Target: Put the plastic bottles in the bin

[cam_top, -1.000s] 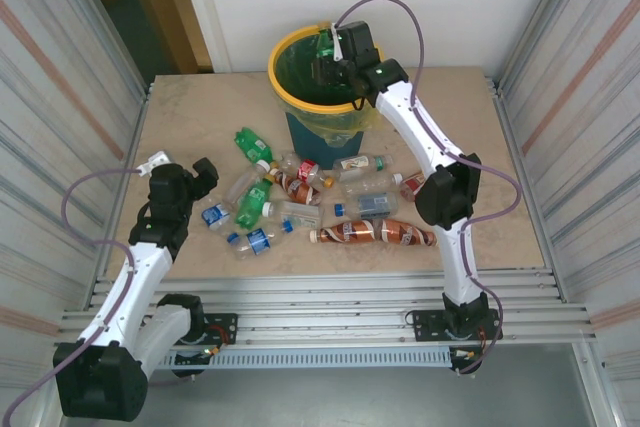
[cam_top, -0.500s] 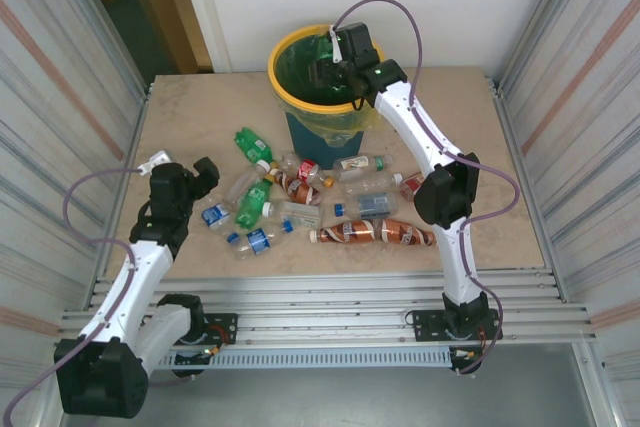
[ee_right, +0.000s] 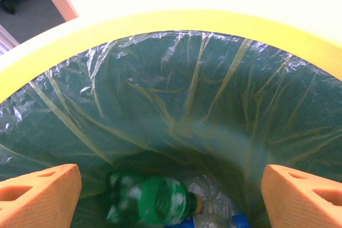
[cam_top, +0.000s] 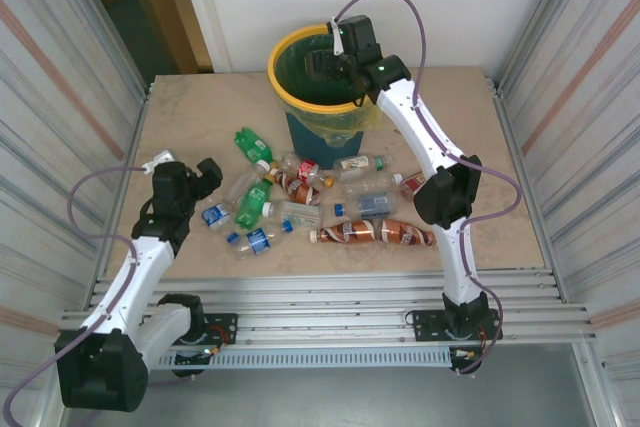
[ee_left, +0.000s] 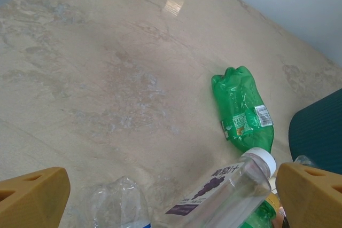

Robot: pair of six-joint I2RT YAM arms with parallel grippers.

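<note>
Several plastic bottles (cam_top: 300,202), clear, green and brown, lie in a loose heap mid-table. The teal bin (cam_top: 318,77) with a yellow rim and bag liner stands at the back. My right gripper (cam_top: 322,62) hangs over the bin's mouth, open with nothing between its fingers (ee_right: 40,198). Below it a blurred green bottle (ee_right: 155,206) lies at the bin's bottom among other bottles. My left gripper (cam_top: 208,175) hovers open at the heap's left edge. Between its fingers (ee_left: 32,196) and below them are a clear bottle (ee_left: 224,193) with a white cap and a crushed clear one (ee_left: 115,204). Beyond lies a green bottle (ee_left: 243,110).
Corrugated metal walls close in both sides of the table (cam_top: 200,117). The far left of the tabletop is bare stone (ee_left: 107,68). Two brown cola bottles (cam_top: 375,233) lie near the right arm's elbow at the front.
My right gripper has opened over the bin and the green bottle it held has dropped inside. The left arm has barely moved.
</note>
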